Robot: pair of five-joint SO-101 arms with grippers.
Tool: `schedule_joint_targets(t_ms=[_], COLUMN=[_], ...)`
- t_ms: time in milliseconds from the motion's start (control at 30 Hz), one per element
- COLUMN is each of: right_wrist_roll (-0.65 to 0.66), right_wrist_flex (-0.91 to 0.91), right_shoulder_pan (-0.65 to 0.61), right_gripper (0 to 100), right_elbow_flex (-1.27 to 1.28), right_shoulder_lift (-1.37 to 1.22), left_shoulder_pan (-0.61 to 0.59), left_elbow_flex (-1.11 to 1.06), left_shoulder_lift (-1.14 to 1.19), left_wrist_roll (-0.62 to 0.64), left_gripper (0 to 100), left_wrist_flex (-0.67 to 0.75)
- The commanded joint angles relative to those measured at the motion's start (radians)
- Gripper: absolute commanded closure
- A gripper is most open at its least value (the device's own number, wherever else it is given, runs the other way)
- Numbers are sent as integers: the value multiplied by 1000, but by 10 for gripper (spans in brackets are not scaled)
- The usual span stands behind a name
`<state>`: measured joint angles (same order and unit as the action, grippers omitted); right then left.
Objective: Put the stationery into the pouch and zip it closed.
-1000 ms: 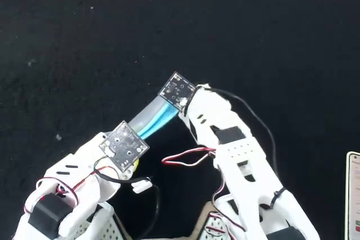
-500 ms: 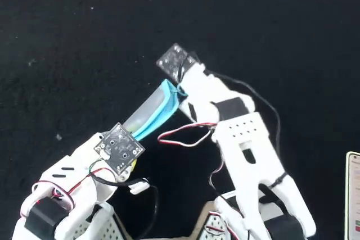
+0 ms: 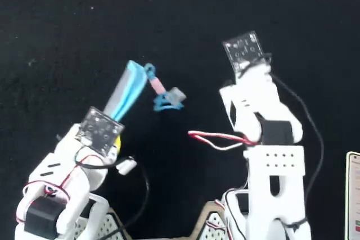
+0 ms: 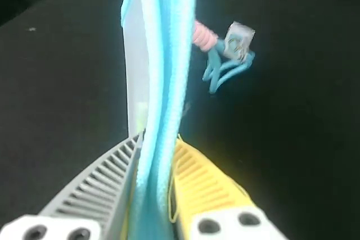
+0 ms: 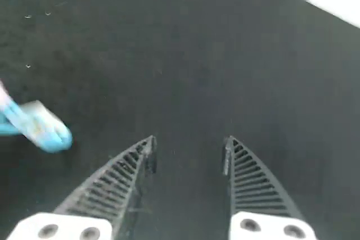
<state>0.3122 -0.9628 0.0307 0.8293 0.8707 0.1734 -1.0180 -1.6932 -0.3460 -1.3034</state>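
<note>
- The left hand (image 4: 158, 144) squeezes the blue pouch (image 3: 125, 91), just left of the middle in the high view.
- The right hand (image 5: 189, 144) is open and holds nothing, well apart on the right side.

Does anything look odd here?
The pouch is clamped on edge in the left end effector rather than lying flat, and its pull tag sticks out loose beside it. The right end effector is open and empty.
</note>
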Motion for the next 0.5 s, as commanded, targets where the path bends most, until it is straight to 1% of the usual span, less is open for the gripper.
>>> schedule_joint_targets(t_ms=[0, 133, 267, 367, 467], right_wrist_roll=[-54, -150, -167, -167, -167], right_wrist_flex=[103, 259, 315, 319, 318], right_shoulder_pan=[32, 18, 14, -5, -43], right_gripper=[808, 808, 808, 808, 808], right_elbow_flex=[151, 344, 441, 475, 487], right_shoulder_lift=[70, 113, 151, 163, 165], left_shoulder_pan=[-58, -128, -237, -285, -288], left_elbow_flex=[45, 45, 30, -47, -182], left_shoulder_lift=[-12, -3, -2, 0, 37], left_wrist_roll=[-2, -5, -8, -71, -133], left_gripper=[970, 970, 970, 970, 970], left_wrist_flex=[109, 213, 334, 483, 669])
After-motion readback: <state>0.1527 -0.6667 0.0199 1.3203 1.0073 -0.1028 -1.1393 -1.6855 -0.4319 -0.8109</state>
